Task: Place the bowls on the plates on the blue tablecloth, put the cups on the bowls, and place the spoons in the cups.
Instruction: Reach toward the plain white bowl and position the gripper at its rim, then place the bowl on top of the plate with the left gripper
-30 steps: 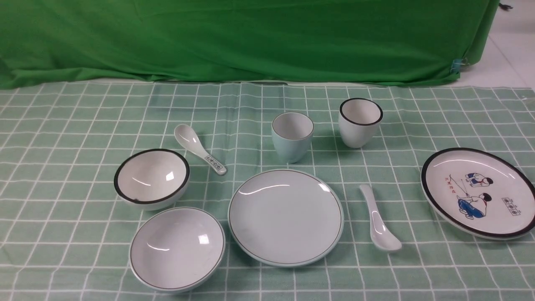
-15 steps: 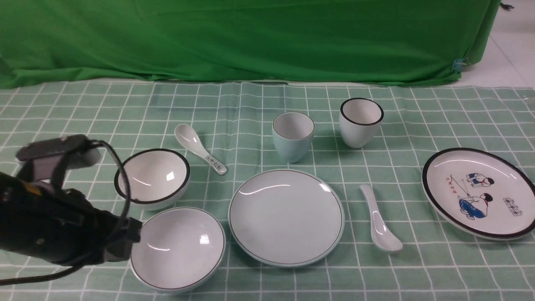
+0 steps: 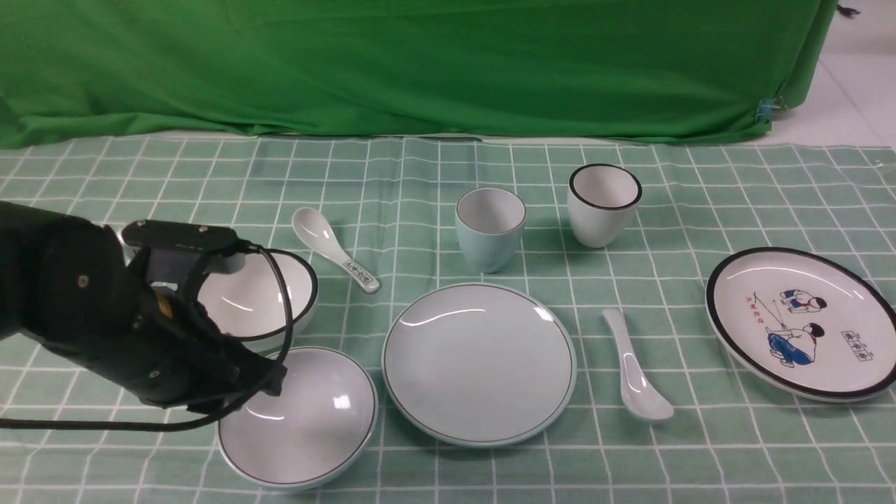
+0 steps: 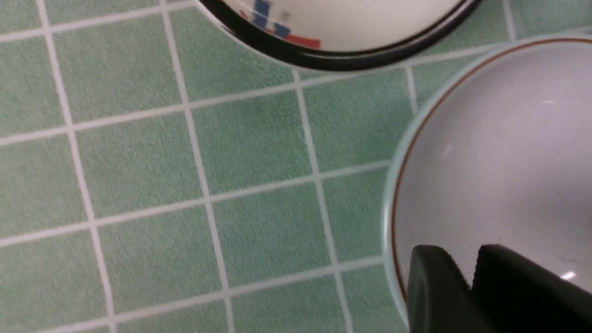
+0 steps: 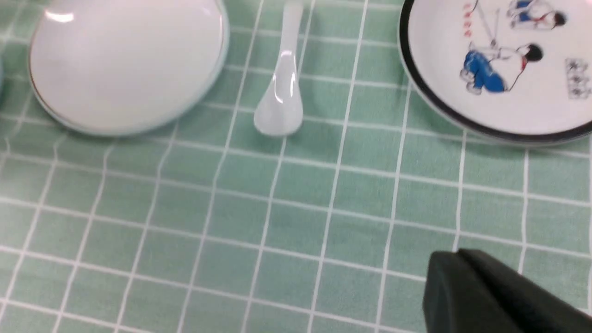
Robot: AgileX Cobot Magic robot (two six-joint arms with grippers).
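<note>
On the blue tablecloth (image 3: 448, 175) my left arm (image 3: 126, 315) hangs over the front left, partly covering the white black-rimmed bowl (image 3: 290, 290) and the pale blue bowl (image 3: 315, 427). In the left wrist view my left gripper (image 4: 460, 252) is just above the pale blue bowl's (image 4: 499, 152) near rim, its jaws a small gap apart and empty. The pale blue plate (image 3: 479, 364), cartoon plate (image 3: 801, 280), pale blue cup (image 3: 490, 227), white cup (image 3: 603, 204), patterned spoon (image 3: 334, 250) and plain spoon (image 3: 633, 367) lie apart. My right gripper (image 5: 451, 256) is shut and empty above bare cloth.
The bright green backdrop cloth (image 3: 420, 63) hangs behind the table. In the right wrist view the plain spoon (image 5: 282, 92) lies between the pale blue plate (image 5: 125, 60) and the cartoon plate (image 5: 434, 60). The white bowl's rim (image 4: 323, 60) sits beyond my left gripper.
My left arm has come into view from the left and moved right, over the two bowls. The dishes have not moved.
</note>
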